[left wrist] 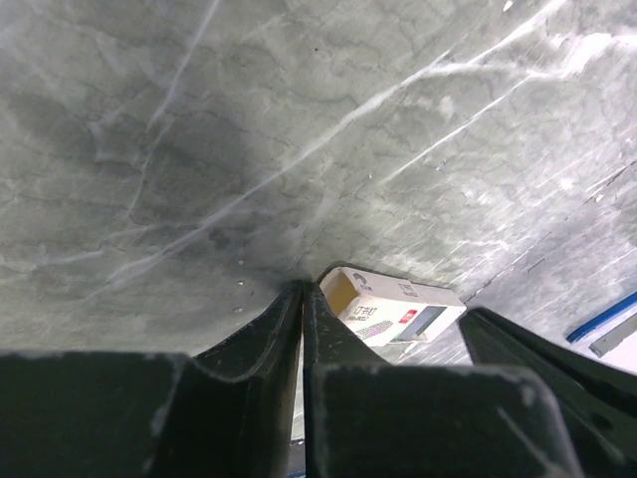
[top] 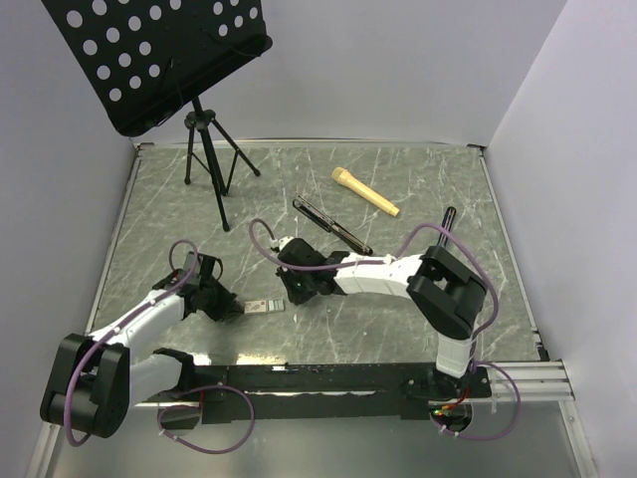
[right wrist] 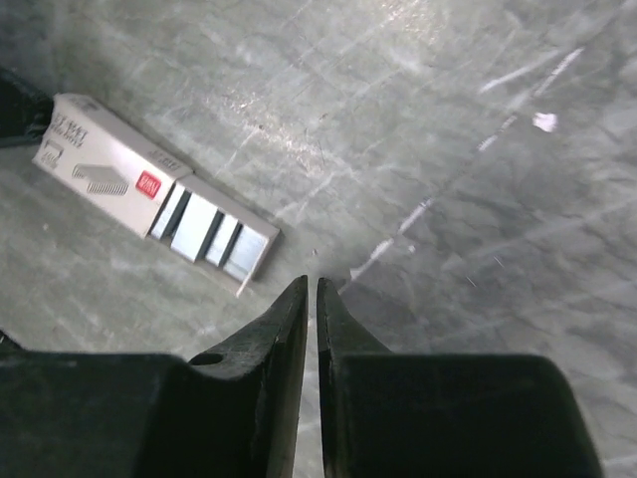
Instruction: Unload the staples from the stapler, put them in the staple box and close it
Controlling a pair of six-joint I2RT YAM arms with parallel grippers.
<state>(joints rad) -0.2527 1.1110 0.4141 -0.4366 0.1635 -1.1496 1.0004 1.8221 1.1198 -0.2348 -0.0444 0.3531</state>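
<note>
Peeking from behind the left gripper (left wrist: 303, 289), a half-hidden staple box (left wrist: 398, 307).

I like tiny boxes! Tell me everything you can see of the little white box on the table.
The staple box is small white cardboard with a red label and grey printing. Its inner tray is slid partly out, showing silvery staple strips side by side. It lies flat on the grey marbled table; nothing grips it.
</note>
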